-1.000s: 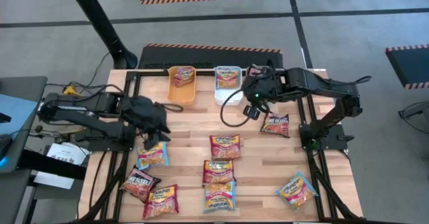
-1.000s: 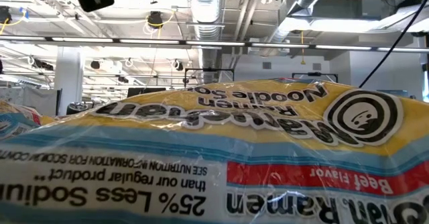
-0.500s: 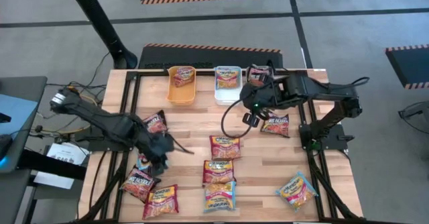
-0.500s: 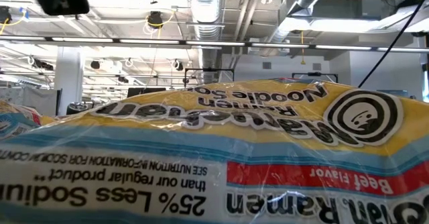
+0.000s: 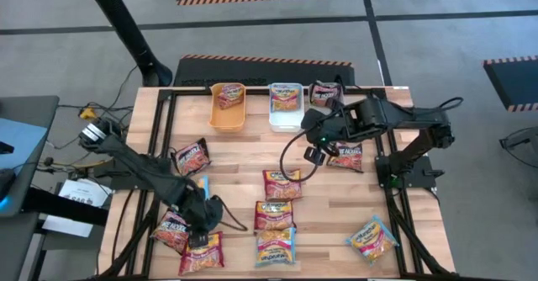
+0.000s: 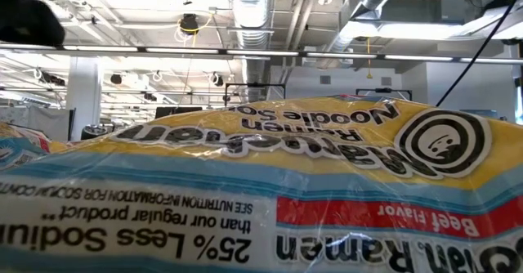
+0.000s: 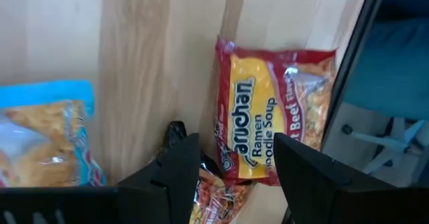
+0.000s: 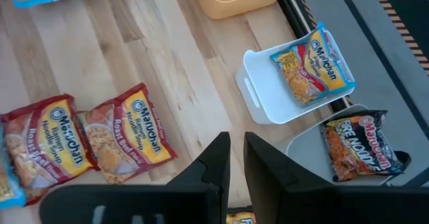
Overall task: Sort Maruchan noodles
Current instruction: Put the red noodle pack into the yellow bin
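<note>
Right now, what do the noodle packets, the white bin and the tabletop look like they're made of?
Noodle packets: thin glossy plastic film, going by the crinkles and glare. White bin: probably smooth moulded plastic, with an even matte wall. Tabletop: pale wooden planks with visible grain and seams.
</note>
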Motion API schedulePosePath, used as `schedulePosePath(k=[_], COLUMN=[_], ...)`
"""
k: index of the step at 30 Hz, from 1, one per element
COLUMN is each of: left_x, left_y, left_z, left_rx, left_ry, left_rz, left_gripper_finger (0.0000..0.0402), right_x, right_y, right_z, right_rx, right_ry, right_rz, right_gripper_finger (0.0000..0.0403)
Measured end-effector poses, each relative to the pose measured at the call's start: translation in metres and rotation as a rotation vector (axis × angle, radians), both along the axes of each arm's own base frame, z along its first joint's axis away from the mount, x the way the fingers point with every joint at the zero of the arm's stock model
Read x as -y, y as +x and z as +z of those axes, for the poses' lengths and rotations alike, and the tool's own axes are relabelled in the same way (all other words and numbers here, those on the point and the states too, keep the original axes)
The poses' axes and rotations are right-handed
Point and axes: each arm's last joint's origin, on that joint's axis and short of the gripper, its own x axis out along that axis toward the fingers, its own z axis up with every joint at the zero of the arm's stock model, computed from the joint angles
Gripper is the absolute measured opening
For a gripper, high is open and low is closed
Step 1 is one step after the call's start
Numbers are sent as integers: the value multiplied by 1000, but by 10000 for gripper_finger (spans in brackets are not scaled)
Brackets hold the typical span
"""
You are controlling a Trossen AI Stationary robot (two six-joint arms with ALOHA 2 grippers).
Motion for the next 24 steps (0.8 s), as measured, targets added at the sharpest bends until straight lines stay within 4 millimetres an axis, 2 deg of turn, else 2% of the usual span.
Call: schedulePosePath(k=[6, 13, 19, 24], left_x=[17, 26, 40, 41], left_y=[1, 2, 12, 15], left_z=[-13, -25, -28, -29], left_rx=[-18, -105, -34, -18], left_ry=[-7, -46, -143, -136], left_rz=[-12, 3, 4, 77], left_gripper_finger=[176, 176, 178, 186], right_x=[-7, -8, -9, -9], right_y=[0, -1, 0, 0], right_z=[0, 0, -2, -8], right_rx=[5, 2, -26, -63], right_ry=[2, 1, -27, -44], right_rz=[24, 29, 72, 96], right_gripper_finger=[68, 69, 69, 69])
